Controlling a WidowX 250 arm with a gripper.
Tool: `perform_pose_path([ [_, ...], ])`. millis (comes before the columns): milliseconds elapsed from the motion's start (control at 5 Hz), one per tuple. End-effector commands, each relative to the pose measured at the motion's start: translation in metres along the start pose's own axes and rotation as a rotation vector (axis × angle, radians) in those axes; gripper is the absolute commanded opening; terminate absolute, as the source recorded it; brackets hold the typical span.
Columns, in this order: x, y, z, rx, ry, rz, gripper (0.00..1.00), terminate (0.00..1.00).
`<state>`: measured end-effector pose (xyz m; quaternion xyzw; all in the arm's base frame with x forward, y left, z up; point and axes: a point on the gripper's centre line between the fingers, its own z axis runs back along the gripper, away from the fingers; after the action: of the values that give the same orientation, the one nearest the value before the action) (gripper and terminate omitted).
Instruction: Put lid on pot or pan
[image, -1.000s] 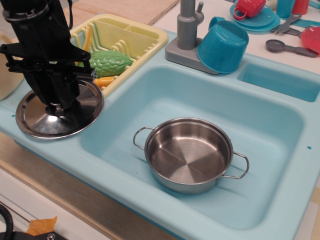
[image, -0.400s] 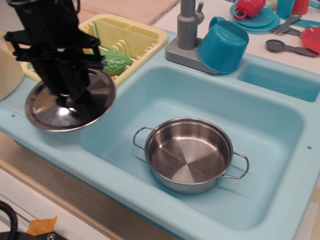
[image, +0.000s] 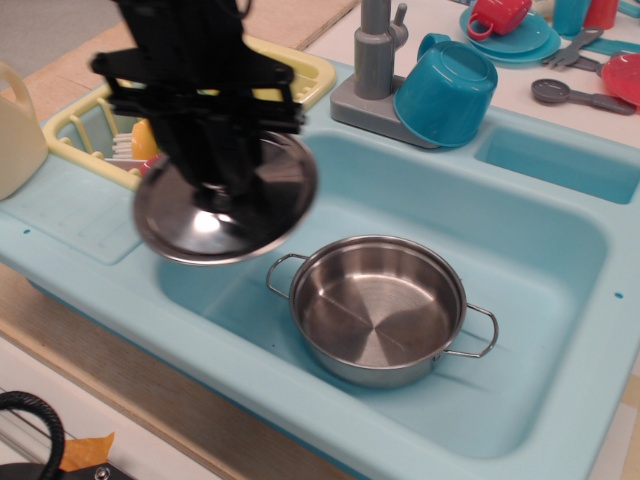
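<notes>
The shiny steel lid hangs in the air, tilted, above the left edge of the sink basin. My black gripper is shut on its central knob from above and hides much of the lid's top. The steel pot with two wire loop handles stands open and empty in the turquoise sink, to the lower right of the lid. The lid's right edge is close to the pot's left handle but above it.
A yellow dish rack with toy items stands behind my arm at the left. A grey faucet and a tipped turquoise cup stand on the back rim. A cream jug is at far left. Plates and utensils lie at back right.
My gripper lifted the lid off the left draining board and carried it right, toward the pot. The pot has not moved.
</notes>
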<state>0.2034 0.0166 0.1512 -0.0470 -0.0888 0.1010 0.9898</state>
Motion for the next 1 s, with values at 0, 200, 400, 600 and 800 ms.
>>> perform_pose_path([
  [0,0.008,-0.035,-0.011,-0.051,-0.018,-0.05,0.0,0.0],
  [200,0.006,-0.046,-0.026,-0.081,0.017,-0.066,0.0,0.0],
  [400,0.004,-0.053,-0.037,-0.107,0.04,-0.078,0.0,0.0],
  [600,0.003,-0.057,-0.046,-0.131,0.048,-0.109,1.0,0.0],
  [800,0.004,-0.063,-0.054,-0.152,0.055,-0.153,1.0,0.0],
])
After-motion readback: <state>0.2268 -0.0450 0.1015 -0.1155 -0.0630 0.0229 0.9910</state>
